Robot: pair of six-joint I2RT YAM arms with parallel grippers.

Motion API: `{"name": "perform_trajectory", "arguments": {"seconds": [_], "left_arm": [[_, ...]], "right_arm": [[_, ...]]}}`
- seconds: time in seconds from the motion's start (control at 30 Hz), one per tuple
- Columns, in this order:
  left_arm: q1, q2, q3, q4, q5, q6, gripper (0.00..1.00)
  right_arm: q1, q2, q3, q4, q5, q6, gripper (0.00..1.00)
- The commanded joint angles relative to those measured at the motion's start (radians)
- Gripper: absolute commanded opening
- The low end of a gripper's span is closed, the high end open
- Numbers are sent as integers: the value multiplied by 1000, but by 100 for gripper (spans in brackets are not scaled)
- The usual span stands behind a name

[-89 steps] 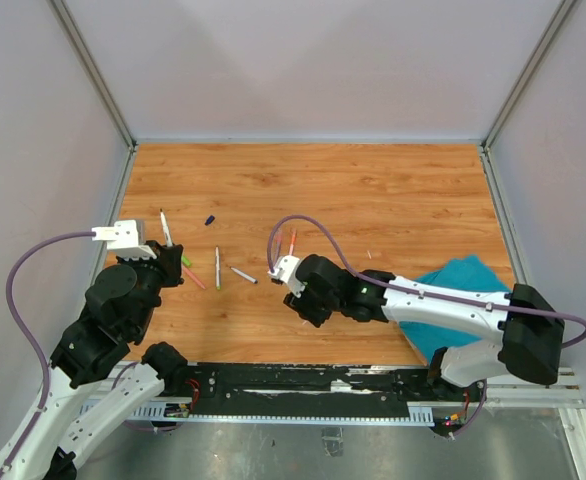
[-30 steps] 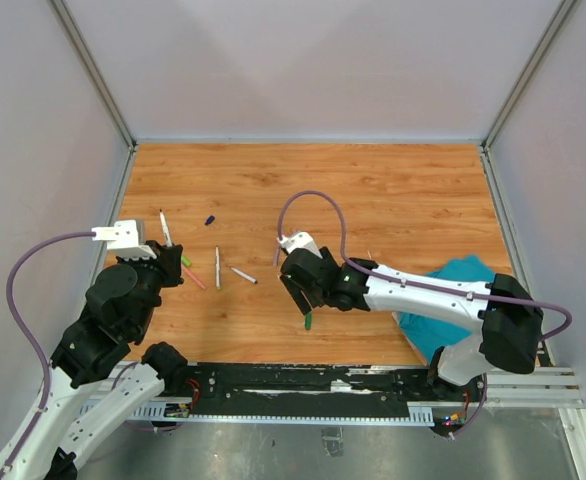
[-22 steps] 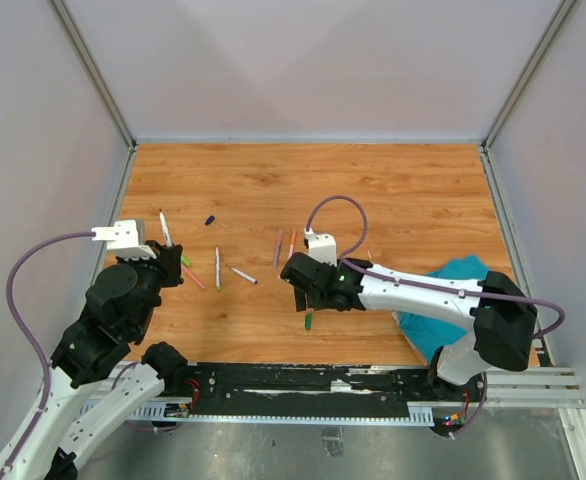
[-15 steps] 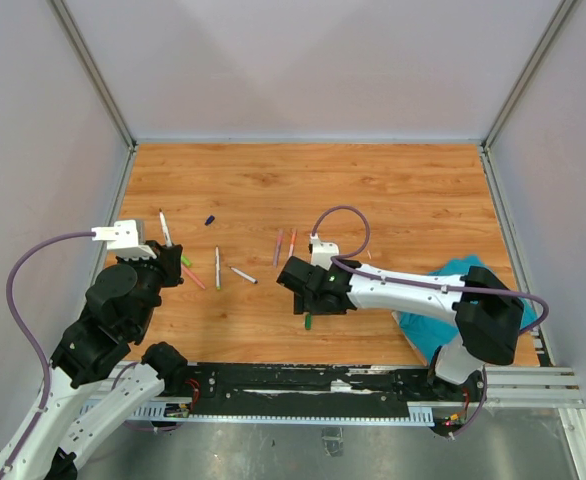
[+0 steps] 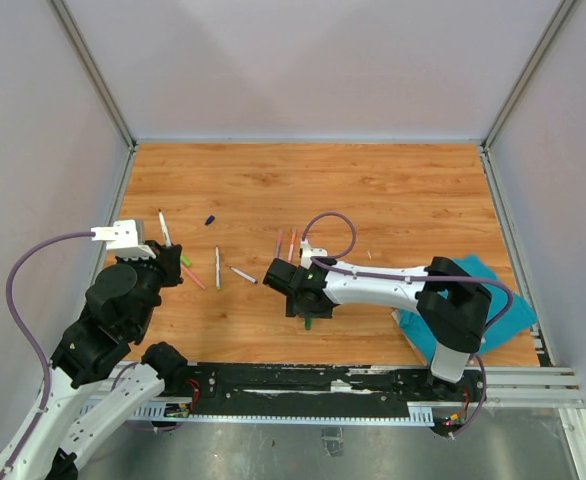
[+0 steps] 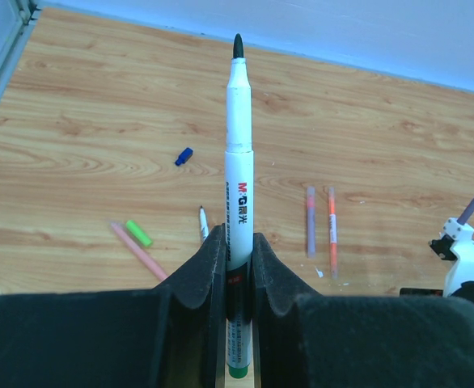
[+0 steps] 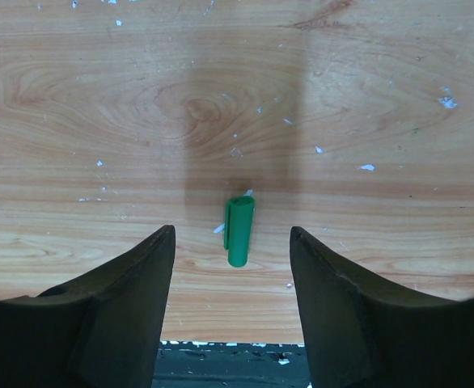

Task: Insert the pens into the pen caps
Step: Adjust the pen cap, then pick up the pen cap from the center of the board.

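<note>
My left gripper (image 6: 237,242) is shut on a white pen (image 6: 239,162) with a green rear end, held upright with its dark tip pointing away; from above this pen (image 5: 163,228) stands at the table's left. A green pen cap (image 7: 239,230) lies flat on the wood between the fingers of my open right gripper (image 7: 230,240), touching neither. From above, that cap (image 5: 308,322) sits near the front edge, just below the right gripper (image 5: 303,306). A purple pen (image 5: 278,243) and an orange pen (image 5: 292,243) lie side by side behind it.
A pink pen (image 5: 194,278), a light green cap (image 5: 186,261), two grey pens (image 5: 217,267) (image 5: 242,274) and a dark blue cap (image 5: 210,219) lie at the left. A teal cloth (image 5: 493,300) lies at the right. The black front rail (image 7: 237,368) is just in front of the right fingers.
The green cap now lies on the table near the front edge. The right wrist has turned and shifted left over it, its jaws narrowing. The left arm and its pen have not moved.
</note>
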Motion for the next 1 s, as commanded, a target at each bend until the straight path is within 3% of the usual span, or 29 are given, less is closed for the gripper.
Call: {"name": "perform_trajectory", "arguments": {"seconds": [0.0,0.43,0.97], "left_arm": [[11,1,-2,35,-13,8,1],[11,-2,-2,35,-11,7,1],[11,-3,-3,35,-12,6,1]], "right_arm": [[-6,41,42,-52,-6,25,58],[-11,96,35,-40,-35,34,40],[-31,121,-14,-19,-80,39,25]]}}
